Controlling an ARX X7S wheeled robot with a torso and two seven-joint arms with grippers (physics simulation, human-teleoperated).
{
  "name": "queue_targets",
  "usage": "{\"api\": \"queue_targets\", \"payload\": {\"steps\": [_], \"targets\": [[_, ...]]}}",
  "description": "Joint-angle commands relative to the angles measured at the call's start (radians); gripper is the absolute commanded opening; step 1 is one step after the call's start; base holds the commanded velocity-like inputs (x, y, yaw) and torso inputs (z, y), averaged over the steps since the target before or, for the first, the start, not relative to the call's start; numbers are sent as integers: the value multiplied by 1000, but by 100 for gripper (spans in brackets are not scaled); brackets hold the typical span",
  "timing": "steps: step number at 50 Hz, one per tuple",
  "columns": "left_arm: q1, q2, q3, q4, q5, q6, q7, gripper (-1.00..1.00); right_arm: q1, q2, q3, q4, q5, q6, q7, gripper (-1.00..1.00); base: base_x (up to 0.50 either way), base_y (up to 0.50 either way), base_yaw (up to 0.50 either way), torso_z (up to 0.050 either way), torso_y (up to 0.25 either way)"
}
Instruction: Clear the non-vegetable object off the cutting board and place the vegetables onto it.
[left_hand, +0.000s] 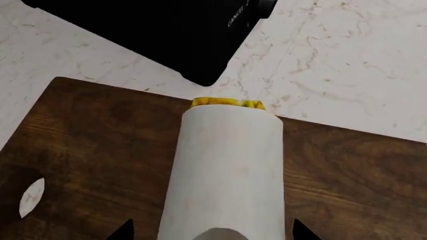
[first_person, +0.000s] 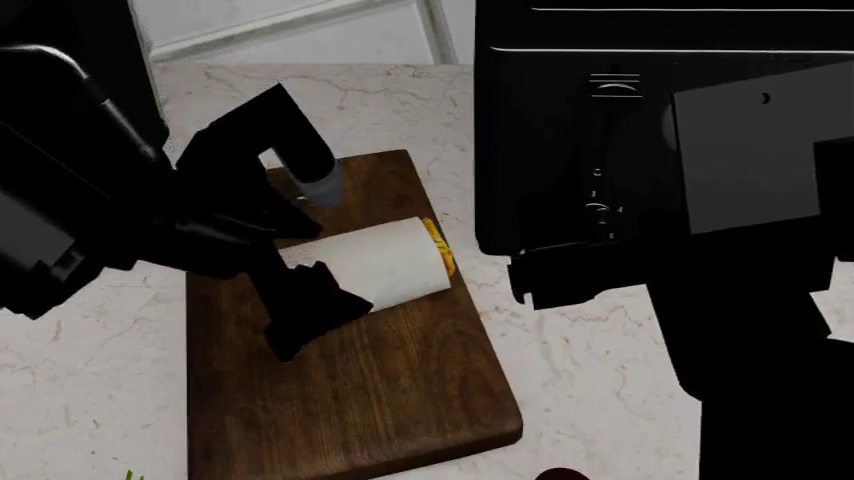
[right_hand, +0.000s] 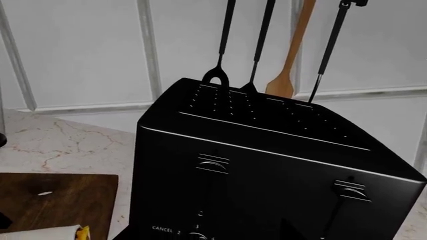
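The white rolled tortilla wrap (first_person: 378, 264) lies across the upper half of the dark brown cutting board (first_person: 374, 400), its yellow filling end (left_hand: 227, 103) pointing at the toaster. My left gripper (left_hand: 213, 231) is open and straddles the wrap, one fingertip (left_hand: 125, 231) on each side with a small gap to the wrap. At the lower edge of the head view a dark red sliver, the beet (first_person: 562, 474), and a green speck (first_person: 131, 476) lie off the board. My right gripper is lost against the black toaster in the right wrist view.
A black toaster (first_person: 574, 130) stands right beside the board's right edge on the marble counter (first_person: 574, 370). Utensils (right_hand: 291, 55) hang on the wall behind it. The right arm (first_person: 761, 300) hovers in front of the toaster. The board's hole (left_hand: 31, 197) is near its far short end.
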Motion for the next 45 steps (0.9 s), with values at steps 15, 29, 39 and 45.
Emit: {"api": "queue_targets", "payload": {"steps": [15, 29, 39, 45], "targets": [[6, -20, 17, 59, 0, -45, -23, -100, 11, 14, 12, -7, 66, 5, 50, 100, 0, 0, 0, 0, 0], [-19, -120, -44, 328, -76, -213, -101, -100, 66, 13, 29, -2, 136, 42, 101, 100, 0, 0, 0, 0, 0], [44, -256, -148, 647, -181, -387, -245, -100, 59, 27, 13, 3, 152, 7, 111, 100, 0, 0, 0, 0, 0], [85, -319, -243, 797, -254, -490, -344, -100, 41, 28, 16, -2, 164, -6, 119, 100, 0, 0, 0, 0, 0]]}}
